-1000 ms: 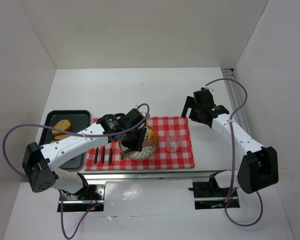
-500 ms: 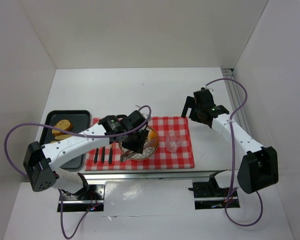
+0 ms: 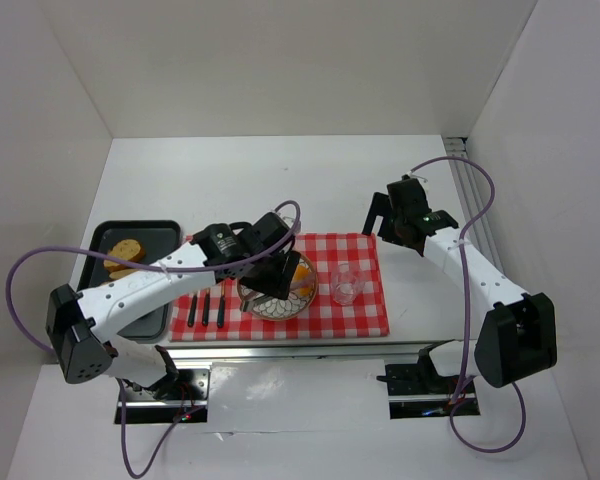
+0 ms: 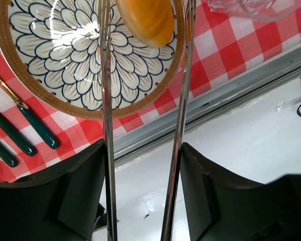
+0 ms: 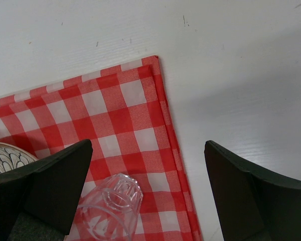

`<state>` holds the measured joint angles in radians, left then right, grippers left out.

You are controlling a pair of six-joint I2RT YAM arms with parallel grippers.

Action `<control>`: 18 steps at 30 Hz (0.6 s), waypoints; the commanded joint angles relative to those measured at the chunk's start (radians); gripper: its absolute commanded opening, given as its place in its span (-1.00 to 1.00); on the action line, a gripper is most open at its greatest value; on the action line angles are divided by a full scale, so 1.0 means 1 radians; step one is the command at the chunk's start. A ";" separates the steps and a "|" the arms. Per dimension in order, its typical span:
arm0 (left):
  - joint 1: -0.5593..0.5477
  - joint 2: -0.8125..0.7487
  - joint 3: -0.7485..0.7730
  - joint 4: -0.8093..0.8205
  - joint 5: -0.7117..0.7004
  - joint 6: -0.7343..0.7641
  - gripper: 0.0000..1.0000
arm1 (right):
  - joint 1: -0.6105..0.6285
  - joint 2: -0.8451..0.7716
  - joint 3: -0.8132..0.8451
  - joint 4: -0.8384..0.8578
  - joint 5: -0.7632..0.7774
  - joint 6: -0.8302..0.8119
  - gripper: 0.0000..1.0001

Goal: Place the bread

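White walls (image 3: 280,60), white table (image 3: 280,180); checked cloth (image 5: 125,115) under plate (image 4: 65,50); bread (image 4: 144,20) seemingly on it.

Left hand (image 3: 278,272) over plate (image 3: 263,306) with bread (image 3: 301,277)

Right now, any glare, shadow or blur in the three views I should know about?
Left wrist: a bright glare patch on the plate glaze washes out some of the pattern, while the bread is slightly blurred. Right wrist: light is even, with a soft shadow on the table, and the clear glass has faint edges. Top external: bright white walls, no visible blur.
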<state>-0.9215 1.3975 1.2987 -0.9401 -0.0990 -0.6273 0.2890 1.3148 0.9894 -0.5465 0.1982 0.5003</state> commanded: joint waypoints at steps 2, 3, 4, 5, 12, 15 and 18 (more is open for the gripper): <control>0.038 -0.038 0.047 -0.008 -0.025 0.026 0.39 | -0.007 -0.020 0.054 -0.012 0.004 -0.005 1.00; 0.038 -0.038 0.036 -0.008 -0.025 0.026 0.39 | -0.007 -0.020 0.054 -0.012 0.004 -0.005 1.00; 0.067 -0.038 0.036 0.001 -0.025 0.026 0.39 | -0.007 -0.020 0.054 -0.012 0.004 -0.005 1.00; 0.076 -0.038 0.036 0.001 -0.025 0.026 0.39 | -0.007 -0.020 0.054 -0.012 0.004 -0.005 1.00; 0.306 -0.094 0.068 -0.055 -0.166 -0.034 0.30 | -0.007 -0.020 0.072 -0.021 0.014 -0.005 1.00; 0.479 -0.120 0.068 -0.065 -0.234 -0.078 0.30 | -0.007 -0.029 0.072 -0.021 0.014 -0.014 1.00; 0.637 -0.120 0.047 -0.065 -0.287 -0.132 0.30 | -0.007 -0.029 0.072 -0.012 0.003 -0.014 1.00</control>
<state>-0.3702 1.3106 1.3258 -0.9745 -0.2848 -0.6876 0.2890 1.3148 1.0157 -0.5514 0.1978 0.4976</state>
